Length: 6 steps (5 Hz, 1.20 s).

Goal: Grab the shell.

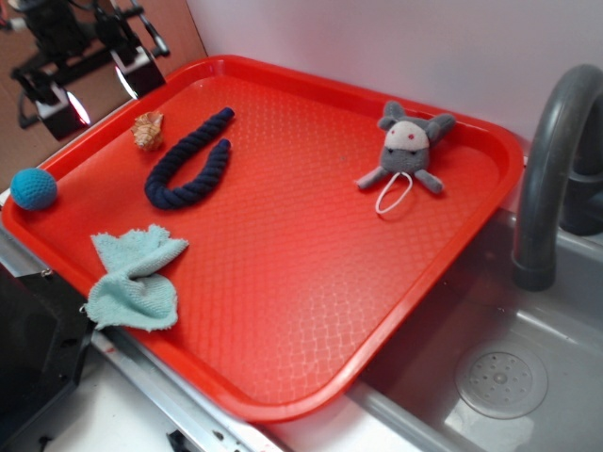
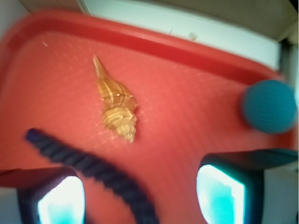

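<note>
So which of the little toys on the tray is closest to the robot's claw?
The shell. It lies just below the gripper, beside the navy rope. The blue ball and plush mouse sit farther away.

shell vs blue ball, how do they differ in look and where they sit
The shell is tan and cream, ridged, tapering to a point; the blue ball is round, crocheted.
The shell lies beside the navy rope; the ball sits at the red tray's rim.
Both are small, and neither is touched.

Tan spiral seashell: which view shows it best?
The wrist view: the tan-and-cream spiral seashell lies unobstructed, banding and pointed tip visible, though slightly blurred. The exterior view shows it only as a small tan lump beside the navy rope.
</note>
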{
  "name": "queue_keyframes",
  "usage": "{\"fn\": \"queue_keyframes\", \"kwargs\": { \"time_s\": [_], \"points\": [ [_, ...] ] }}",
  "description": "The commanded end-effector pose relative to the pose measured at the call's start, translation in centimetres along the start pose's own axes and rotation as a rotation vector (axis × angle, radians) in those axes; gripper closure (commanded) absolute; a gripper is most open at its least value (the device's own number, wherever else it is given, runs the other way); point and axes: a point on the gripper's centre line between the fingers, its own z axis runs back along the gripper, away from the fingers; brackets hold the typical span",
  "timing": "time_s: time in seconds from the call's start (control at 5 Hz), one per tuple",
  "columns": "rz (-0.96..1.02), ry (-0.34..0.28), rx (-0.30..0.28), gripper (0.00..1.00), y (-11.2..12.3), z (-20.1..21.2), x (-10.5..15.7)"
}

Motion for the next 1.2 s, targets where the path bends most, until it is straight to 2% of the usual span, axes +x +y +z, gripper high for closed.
{"fn": "queue_keyframes", "kwargs": {
  "time_s": [0.0, 0.4, 0.6, 1.0],
  "points": [
    [-0.073, -0.006, -0.087, 0.0, -2.2, -1.8, 2.6],
    [-0.063, 0.008, -0.028, 0.0, -2.1, -3.6, 2.5],
    [-0.057, -0.006, -0.013, 1.0, -2.3, -4.3, 2.1],
    [-0.05, -0.029, 0.004, 1.0, -2.0, -4.6, 1.8]
  ]
}}
